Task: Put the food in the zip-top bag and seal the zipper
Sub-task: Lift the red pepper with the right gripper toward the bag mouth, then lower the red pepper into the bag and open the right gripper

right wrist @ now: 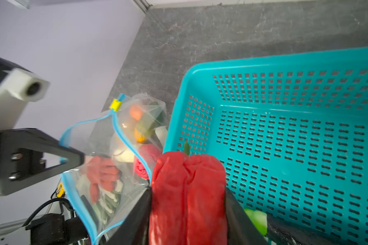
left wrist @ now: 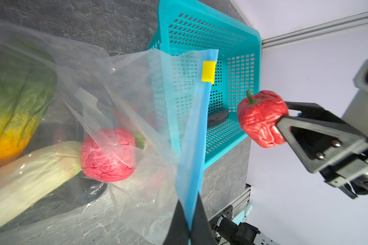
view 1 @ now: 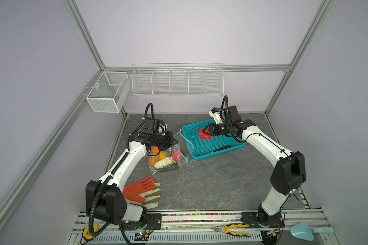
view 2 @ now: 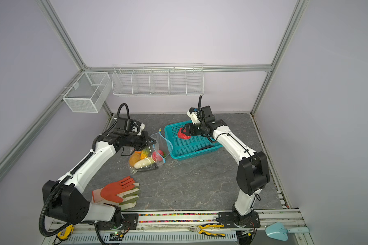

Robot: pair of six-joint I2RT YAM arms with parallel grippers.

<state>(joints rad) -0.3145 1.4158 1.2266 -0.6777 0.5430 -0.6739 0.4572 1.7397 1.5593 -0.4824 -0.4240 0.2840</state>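
Note:
The zip-top bag [view 1: 168,158] [view 2: 146,158] lies left of the teal basket [view 1: 217,153]. Inside it are an orange piece, a long white-green vegetable [view 1: 164,163] and a pink-red piece [left wrist: 107,154]. My left gripper [view 1: 174,141] [left wrist: 190,210] is shut on one lip of the light-blue zipper [left wrist: 198,135], lifting it. The mouth gapes, with the yellow slider [left wrist: 208,71] at its far end. My right gripper [view 1: 206,132] [right wrist: 187,188] is shut on a red pepper [view 1: 202,136] [left wrist: 261,118] above the basket's left end. A dark eggplant [left wrist: 218,117] with a green end lies in the basket.
Orange-and-green gloves [view 1: 142,191] lie near the left arm's base. Pliers [view 1: 232,230], a yellow tape measure [view 1: 89,231] and a light-blue scoop [view 1: 306,231] sit along the front rail. White wire baskets [view 1: 176,80] hang on the back wall.

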